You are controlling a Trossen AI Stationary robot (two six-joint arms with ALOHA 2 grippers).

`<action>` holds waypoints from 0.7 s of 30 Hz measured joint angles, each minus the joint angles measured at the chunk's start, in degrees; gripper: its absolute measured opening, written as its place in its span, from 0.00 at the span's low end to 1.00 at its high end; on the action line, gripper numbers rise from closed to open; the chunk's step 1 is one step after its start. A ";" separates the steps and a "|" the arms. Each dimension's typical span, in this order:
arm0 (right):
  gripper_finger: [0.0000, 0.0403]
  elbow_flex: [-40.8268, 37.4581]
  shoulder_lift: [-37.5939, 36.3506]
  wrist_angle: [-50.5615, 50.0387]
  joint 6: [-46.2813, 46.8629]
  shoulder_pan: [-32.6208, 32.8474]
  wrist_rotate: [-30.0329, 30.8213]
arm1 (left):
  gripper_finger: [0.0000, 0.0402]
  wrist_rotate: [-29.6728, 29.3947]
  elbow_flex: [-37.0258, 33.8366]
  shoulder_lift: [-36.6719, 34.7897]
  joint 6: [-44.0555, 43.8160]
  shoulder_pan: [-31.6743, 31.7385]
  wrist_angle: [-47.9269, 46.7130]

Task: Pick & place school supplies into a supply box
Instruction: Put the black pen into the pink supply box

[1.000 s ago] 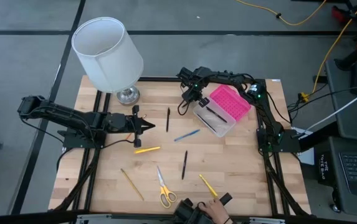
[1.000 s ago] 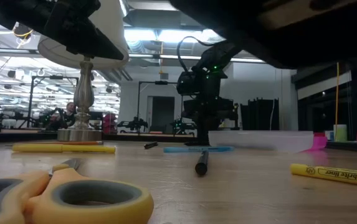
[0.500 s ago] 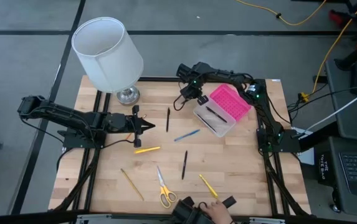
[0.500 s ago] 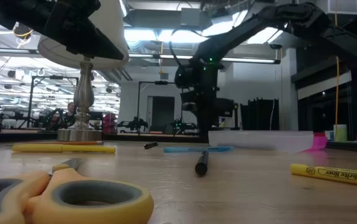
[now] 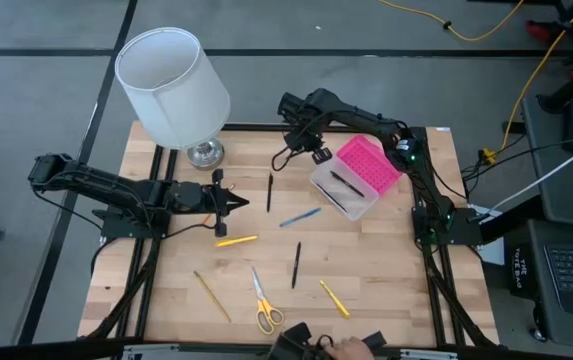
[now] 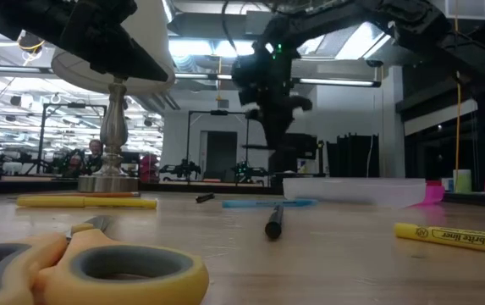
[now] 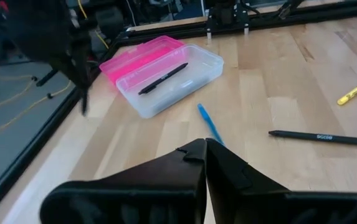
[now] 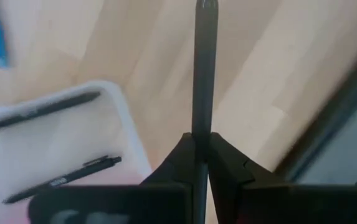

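**Pen held beside the box**

The black pen (image 8: 204, 68) is clamped in my right gripper (image 8: 201, 144), beside the supply box (image 5: 351, 185) near the table's (image 5: 386, 270) far right corner. I'd level it lengthwise before releasing. Left gripper (image 7: 204, 147) waits pinched together, empty.

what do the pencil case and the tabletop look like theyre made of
Pencil case: likely plastic, since the base is clear and a black pen shows inside; the pink lid looks opaque with a dotted texture.
Tabletop: apparently wood, pale planks with visible grain and seams, matte to slightly satin.
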 joint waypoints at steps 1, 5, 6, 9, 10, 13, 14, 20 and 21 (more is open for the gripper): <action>0.06 1.21 -0.05 -0.81 1.13 0.10 -0.27 | 0.01 0.00 0.00 0.00 -0.67 0.00 0.00; 0.06 5.56 -0.22 -4.55 4.98 0.19 -3.77 | 0.01 0.00 0.00 0.00 -1.72 -0.02 0.00; 0.06 5.29 -0.94 -4.48 5.79 0.19 -4.47 | 0.01 0.00 0.00 0.00 -1.70 0.00 0.00; 0.06 4.48 -2.78 -5.28 7.49 -0.13 -6.51 | 0.01 0.00 0.00 0.00 -1.74 -0.01 0.01; 0.06 4.48 -3.23 -5.60 7.93 -0.51 -7.63 | 0.01 0.00 0.00 0.00 -1.73 -0.02 0.01; 0.06 4.48 -4.44 -5.88 9.43 -1.57 -11.76 | 0.01 0.00 0.00 0.00 -1.74 -0.02 0.00; 0.06 4.48 -4.78 -5.90 9.87 -1.91 -12.72 | 0.01 -0.01 0.00 0.00 -1.73 -0.01 0.01; 0.06 4.48 -6.64 -5.73 11.16 -4.56 -14.49 | 0.01 -1.07 0.00 0.00 -1.70 -0.01 0.35; 0.06 4.51 -6.81 -5.58 12.07 -4.97 -14.89 | 0.01 -1.62 0.00 0.00 -1.71 0.00 0.33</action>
